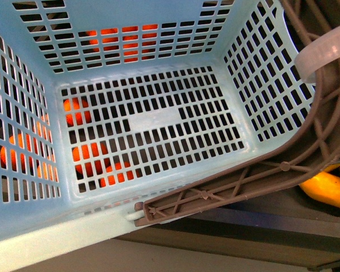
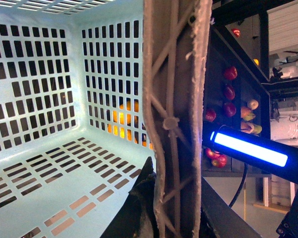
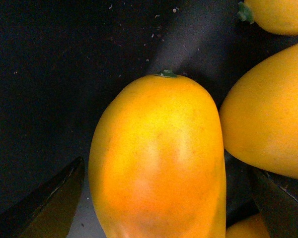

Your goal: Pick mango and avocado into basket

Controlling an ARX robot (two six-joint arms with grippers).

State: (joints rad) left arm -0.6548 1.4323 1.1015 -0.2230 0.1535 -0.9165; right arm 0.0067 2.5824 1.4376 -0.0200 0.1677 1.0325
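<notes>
So the left gripper (image 2: 176,208) is hanging on to the basket (image 1: 153,122) by its brown lattice handle (image 1: 204,194). Its dark fingers (image 2: 134,213) are sitting on either side of that handle and look pressed tight against it. The basket is filling most of the front view, pale teal, slotted all over, with nothing lying inside it. A white band (image 1: 323,51) is looping over the handles near its far right corner. Orange fruit (image 1: 73,107) is glowing through the slots in the bottom and the left wall, so that stuff is outside the basket, underneath and behind it.

The right gripper (image 3: 167,166) is hovering right over the mango (image 3: 156,158) with its fingers (image 3: 44,208) spread wide, one on each side of the fruit. Neither one is clearly touching it, though the nearer finger is sitting just beside the skin. The mango is lying on a dark surface (image 3: 49,74), stem end pointing away from the gripper, with more mangoes (image 3: 268,119) crowding close along one side.

In the front view a yellow fruit (image 1: 328,190) is peeking out past the basket's right side, below the handle, but I can't tell which one it is.

Off past the handle, red apples (image 2: 230,73) are sitting on a dark shelf and a blue-white light bar (image 2: 248,148) is shining.
</notes>
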